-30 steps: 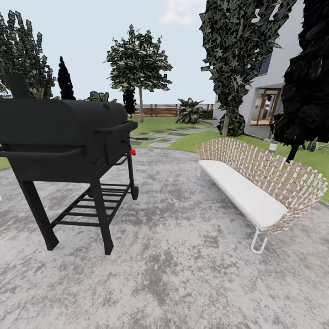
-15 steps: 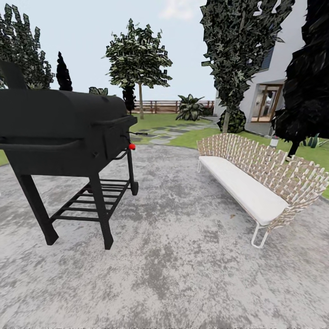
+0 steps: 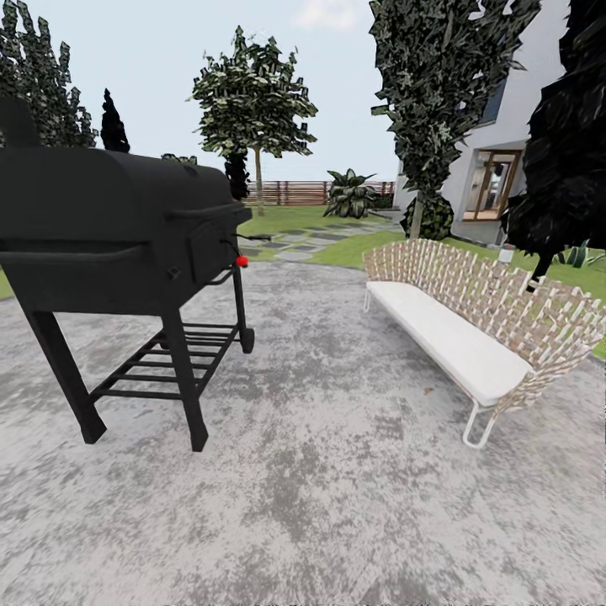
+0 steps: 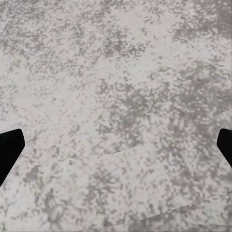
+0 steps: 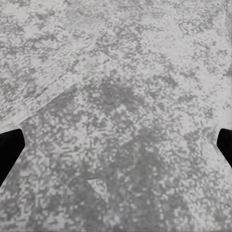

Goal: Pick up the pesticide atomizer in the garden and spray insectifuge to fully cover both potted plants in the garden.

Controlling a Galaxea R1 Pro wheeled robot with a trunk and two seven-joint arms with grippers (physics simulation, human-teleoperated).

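Note:
I am on the garden's mottled grey patio (image 3: 337, 471), with green lawn (image 3: 290, 220) and a brown slat fence (image 3: 290, 193) beyond it. The pesticide atomizer and the potted plants are out of view. In the left wrist view my left gripper (image 4: 116, 150) is open, its black fingertips (image 4: 9, 150) far apart over bare paving. In the right wrist view my right gripper (image 5: 116, 150) is likewise open over the paving, its fingertips (image 5: 9, 150) at the picture's edges, nothing between them.
A black barrel grill (image 3: 118, 227) on legs stands close at the left, with a small red knob (image 3: 241, 262) at its end. A woven bench (image 3: 480, 328) with a white cushion stands at the right. Trees, stepping stones (image 3: 299, 244) and a house (image 3: 497, 151) lie beyond.
The whole head view has shifted a little: the grill and bench sit slightly higher and look larger, so the camera has moved. Nothing in the scene itself has moved.

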